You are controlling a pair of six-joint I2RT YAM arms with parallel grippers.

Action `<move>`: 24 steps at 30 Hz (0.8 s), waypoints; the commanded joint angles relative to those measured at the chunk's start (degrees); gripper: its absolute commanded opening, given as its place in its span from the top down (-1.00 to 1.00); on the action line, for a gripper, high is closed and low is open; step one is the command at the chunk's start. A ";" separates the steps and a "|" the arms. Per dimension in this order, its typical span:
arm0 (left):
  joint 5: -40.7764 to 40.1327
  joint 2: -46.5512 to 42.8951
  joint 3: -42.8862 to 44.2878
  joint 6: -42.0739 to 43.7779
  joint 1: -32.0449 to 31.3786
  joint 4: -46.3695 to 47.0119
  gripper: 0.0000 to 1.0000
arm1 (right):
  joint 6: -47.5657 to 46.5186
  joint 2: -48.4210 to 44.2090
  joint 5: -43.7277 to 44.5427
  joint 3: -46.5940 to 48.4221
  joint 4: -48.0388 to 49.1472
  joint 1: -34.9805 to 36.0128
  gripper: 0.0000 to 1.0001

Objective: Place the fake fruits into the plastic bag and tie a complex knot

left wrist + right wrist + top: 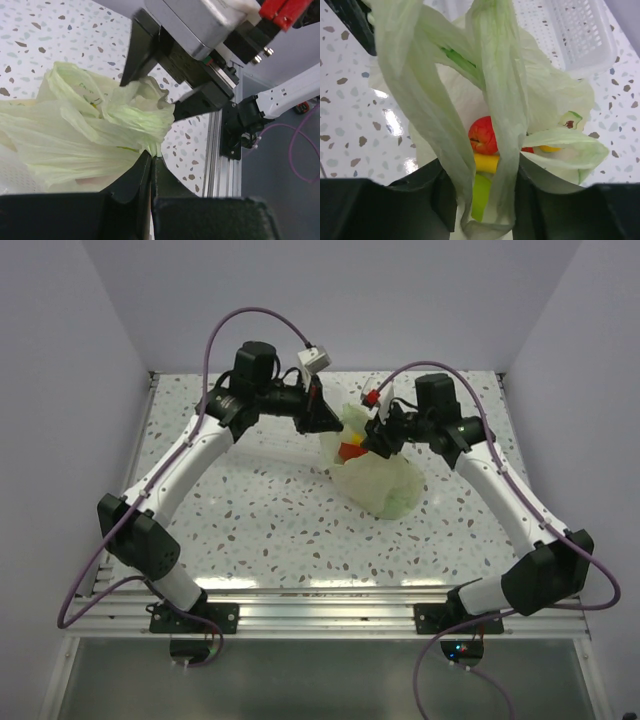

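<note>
The pale green plastic bag (385, 483) lies at the table's middle, mouth open. In the right wrist view a red round fruit (482, 135), a yellow piece (486, 162) and a green piece (481, 196) show inside it. My left gripper (151, 157) is shut on a bunched handle (135, 112) of the bag; in the top view it (325, 422) sits at the bag's far left. My right gripper (482, 200) is open, with the other loop handle (500, 75) hanging between its fingers; in the top view it (380, 443) is over the bag's mouth.
A clear-white plastic basket (580, 30) stands just left of the bag. The right wrist's camera housing and black fingers (150, 50) are close beside the held handle. The table's metal rail (220, 150) runs nearby.
</note>
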 commanded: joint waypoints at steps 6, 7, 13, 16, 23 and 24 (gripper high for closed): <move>0.12 -9.34 -2.90 -8.10 3.92 11.09 1.00 | -4.45 -3.81 -7.27 5.14 -3.70 -1.87 0.54; -0.59 -10.23 -3.95 -8.10 3.93 11.62 1.00 | -8.56 -4.17 -8.35 5.68 -8.17 -1.79 0.59; -5.68 -10.33 -4.40 -9.76 3.58 13.99 1.00 | -16.87 -1.63 -15.73 7.79 -19.28 -1.44 1.00; -8.41 -8.40 -3.53 -12.75 2.44 18.64 1.00 | -16.60 1.97 -16.71 9.54 -21.47 1.27 1.00; -12.28 -0.84 2.89 -17.41 -0.03 22.60 1.00 | -11.34 7.34 -18.64 11.92 -19.73 3.22 1.00; -12.90 -0.05 3.07 -18.11 -0.20 23.30 1.00 | -9.94 7.60 -19.51 11.75 -19.55 3.22 1.00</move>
